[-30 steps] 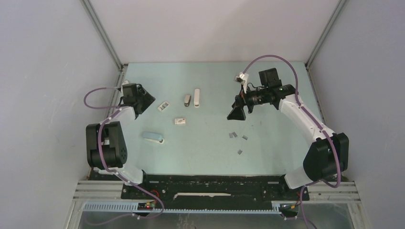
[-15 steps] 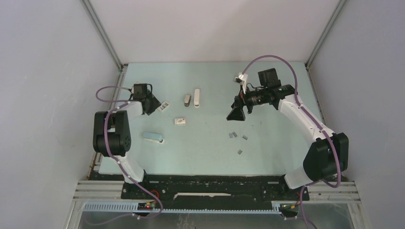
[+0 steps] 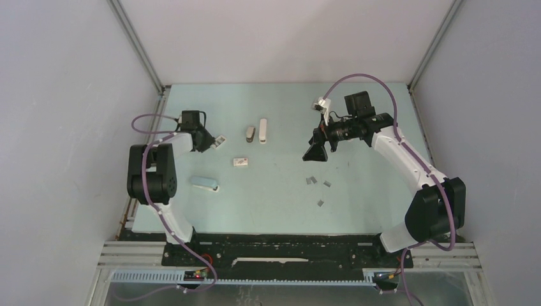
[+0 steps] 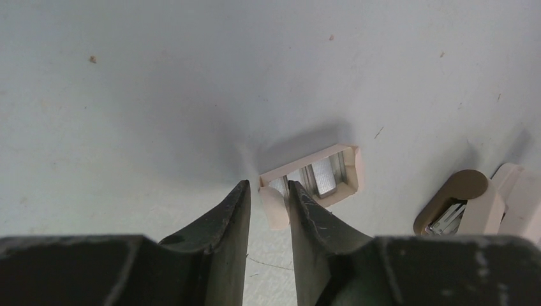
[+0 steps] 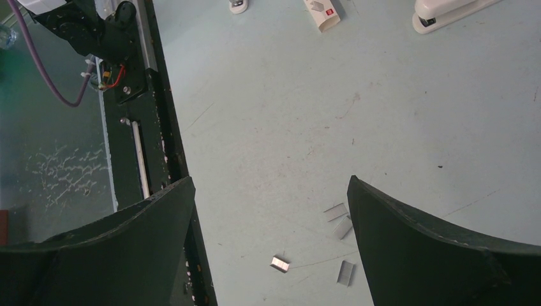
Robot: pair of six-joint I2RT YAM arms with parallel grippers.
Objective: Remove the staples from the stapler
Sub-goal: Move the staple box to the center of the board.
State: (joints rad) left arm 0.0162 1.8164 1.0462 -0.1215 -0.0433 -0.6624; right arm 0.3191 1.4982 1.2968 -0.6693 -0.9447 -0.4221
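Cardboard staple box [image 4: 352, 167]: its flap sits between the left fingers [image 4: 237, 204], which stand narrow but not clamped, with a gap on one side. Grey-beige stapler [image 4: 454, 191] lies on the desk [image 4: 127, 95], right of them. Right fingers [image 5: 408, 223] spread wide, released, with loose staples [image 5: 340, 222] below and between them.

We see the stapler [image 4: 456, 203] lying on the table to the right of the left gripper [image 4: 268, 197], off to the side of its jaws and a little beyond their tips. It is small, with a dull grey-beige top rounded at the end nearer the jaws, and bright metal shows beneath that top. The staples [image 5: 335, 211] are short grey metal strips. Four lie loose and flat, scattered close together below the gap of the right gripper [image 5: 269, 180], nearer its right jaw.
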